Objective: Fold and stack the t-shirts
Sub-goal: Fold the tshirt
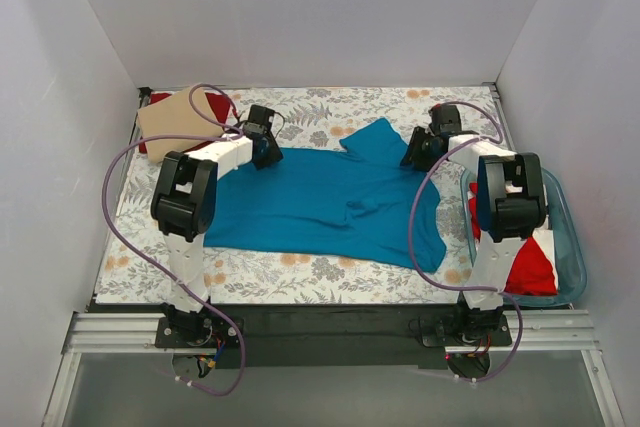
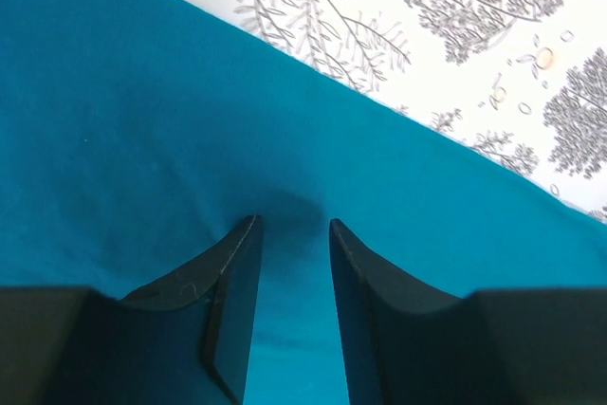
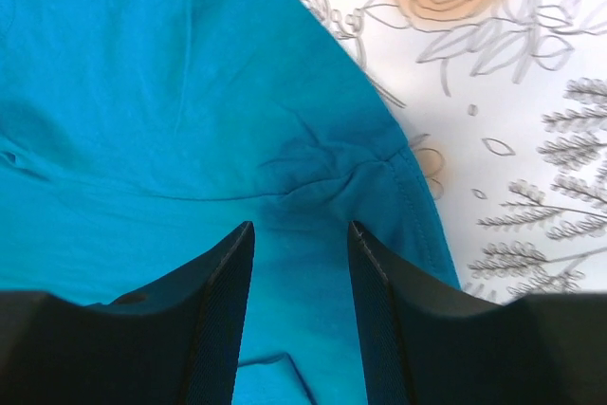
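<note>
Left gripper (image 2: 292, 223) and right gripper (image 3: 301, 227), both part-open and holding nothing, press on the spread teal-blue soft cloth t-shirt (image 1: 320, 202) near its edge; closing may also pinch the floral-patterned table cloth (image 1: 330, 107) beneath.

At the far left, the tan t-shirt (image 1: 172, 125) is covering most of a red t-shirt (image 1: 219, 105), which is showing only as slivers at its far-left and right edges. At the right, the right arm (image 1: 508, 209) is hiding much of the red cloth (image 1: 532, 269) in the tub (image 1: 572, 247), so it is not showing how many shirts are lying there. In both wrist views the teal t-shirt (image 1: 320, 207) is running out of the picture on several sides.
</note>
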Robot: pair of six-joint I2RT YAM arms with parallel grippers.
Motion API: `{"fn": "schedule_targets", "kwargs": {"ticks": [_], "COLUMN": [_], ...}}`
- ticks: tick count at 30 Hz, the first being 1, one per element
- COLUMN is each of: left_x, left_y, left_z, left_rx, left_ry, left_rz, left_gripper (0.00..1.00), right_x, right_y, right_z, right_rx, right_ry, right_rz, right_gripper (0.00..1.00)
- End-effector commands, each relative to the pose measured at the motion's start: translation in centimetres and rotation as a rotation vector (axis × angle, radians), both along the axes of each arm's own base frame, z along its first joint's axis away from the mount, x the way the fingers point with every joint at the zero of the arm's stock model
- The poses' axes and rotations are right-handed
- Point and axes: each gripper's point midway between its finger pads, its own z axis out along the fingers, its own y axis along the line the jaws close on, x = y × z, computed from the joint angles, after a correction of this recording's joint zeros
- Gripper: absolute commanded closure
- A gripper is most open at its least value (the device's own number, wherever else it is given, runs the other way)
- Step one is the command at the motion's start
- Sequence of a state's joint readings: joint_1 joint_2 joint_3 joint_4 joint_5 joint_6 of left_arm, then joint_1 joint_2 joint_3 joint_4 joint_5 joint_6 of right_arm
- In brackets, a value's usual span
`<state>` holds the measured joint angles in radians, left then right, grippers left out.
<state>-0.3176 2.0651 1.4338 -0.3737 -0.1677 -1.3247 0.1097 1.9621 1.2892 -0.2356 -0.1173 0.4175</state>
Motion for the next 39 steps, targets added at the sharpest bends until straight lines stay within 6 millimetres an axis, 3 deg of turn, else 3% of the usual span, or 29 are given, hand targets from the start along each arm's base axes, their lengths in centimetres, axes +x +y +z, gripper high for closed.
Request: {"fn": "schedule_targets", "kwargs": {"ticks": [1, 7, 10, 11, 13, 14, 18, 25, 26, 32, 39], "left_x": [-1.1, 1.6, 3.8, 4.8, 5.8, 6.6, 8.2, 9.7, 9.5, 9.2, 8.8], "left_y": [-1.5, -1.1, 1.3, 3.0, 4.6, 5.6, 8.5, 10.0, 10.2, 11.2, 11.7], "left_z": [1.0, 4.3, 5.6, 6.6, 6.2, 7.1, 5.7, 4.4, 3.5, 2.5, 3.4], "left_rx": [-0.049, -0.006, 0.076, 0.109, 0.154, 0.168, 0.276, 0.344, 0.359, 0.401, 0.418], "left_ry": [0.015, -0.067, -0.092, -0.109, -0.094, -0.105, -0.072, -0.043, -0.018, 0.002, -0.015], "left_rz": [-0.039, -0.028, 0.036, 0.075, 0.099, 0.12, 0.163, 0.184, 0.184, 0.211, 0.237], "left_gripper": [0.66, 0.64, 0.64, 0.64, 0.65, 0.65, 0.67, 0.69, 0.69, 0.7, 0.7], "right_x": [-1.4, -1.2, -1.1, -1.1, -1.1, -1.0, -0.7, 0.3, 0.4, 1.0, 1.0], "right_y": [-2.2, -3.0, -3.0, -3.0, -3.1, -3.1, -2.6, -2.0, -1.8, -1.7, -1.5], "right_z": [-0.4, 0.5, 1.1, 1.3, 1.6, 1.8, 2.5, 4.6, 5.0, 6.8, 7.2], "right_rx": [-0.049, -0.068, -0.066, -0.065, -0.071, -0.071, -0.046, -0.014, -0.007, 0.0, 0.008], "right_ry": [0.037, 0.013, 0.003, -0.001, -0.009, -0.013, -0.03, -0.077, -0.088, -0.135, -0.141], "right_rz": [-0.036, -0.045, -0.04, -0.04, -0.037, -0.039, -0.024, -0.005, 0.0, 0.01, 0.014], "right_gripper": [0.49, 0.49, 0.48, 0.48, 0.48, 0.48, 0.48, 0.48, 0.47, 0.47, 0.47]}}
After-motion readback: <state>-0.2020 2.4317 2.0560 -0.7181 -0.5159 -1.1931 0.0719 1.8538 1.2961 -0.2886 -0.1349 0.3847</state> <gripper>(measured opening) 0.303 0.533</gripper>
